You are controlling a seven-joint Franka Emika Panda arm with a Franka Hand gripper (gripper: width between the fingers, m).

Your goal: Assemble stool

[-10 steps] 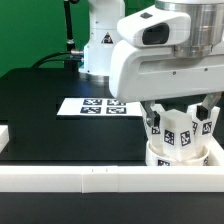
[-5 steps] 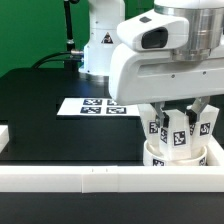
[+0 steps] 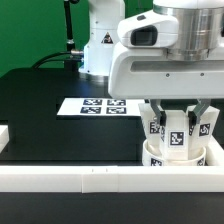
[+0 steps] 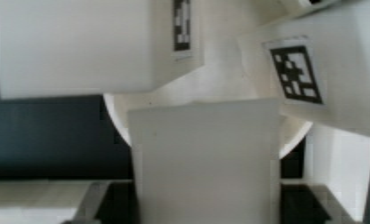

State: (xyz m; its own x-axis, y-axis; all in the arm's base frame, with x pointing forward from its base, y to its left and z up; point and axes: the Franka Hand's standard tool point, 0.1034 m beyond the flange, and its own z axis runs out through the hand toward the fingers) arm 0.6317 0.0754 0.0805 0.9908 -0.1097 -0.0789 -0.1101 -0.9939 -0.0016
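- Exterior view: the stool [image 3: 177, 147] stands upside down on the black surface [image 3: 60, 110], in the corner at the exterior view's right, just behind the front border rail [image 3: 110, 178] and beside the short side rail [image 3: 214, 152].
- Its round seat disc [image 3: 160, 158] lies flat on the surface; the blocky legs rise from it, each bearing a black-and-white tag. One leg [image 3: 155, 128] stands at the exterior view's left of the cluster, a middle leg [image 3: 176, 137] faces the camera, and a third leg [image 3: 207, 125] leans outward at the exterior view's right.
- The gripper [image 3: 176, 115] hangs straight down over the stool from the bulky white wrist, its dark fingers [image 3: 164, 114] reaching in among the leg tops. The jaws sit either side of the middle leg's upper end, and they clench it.
- The marker board [image 3: 98, 105] lies flat on the surface, well apart from the stool, toward the robot base [image 3: 100, 45].
- Wrist view: a white leg block [image 4: 200, 165] fills the centre, very close to the lens, with the curved rim of the seat disc [image 4: 120, 120] behind it.
- Two more tagged legs show beyond: one broad block [image 4: 93, 45] and another tilted [image 4: 315, 75].
- The fingertips are not clearly distinguishable in this view.
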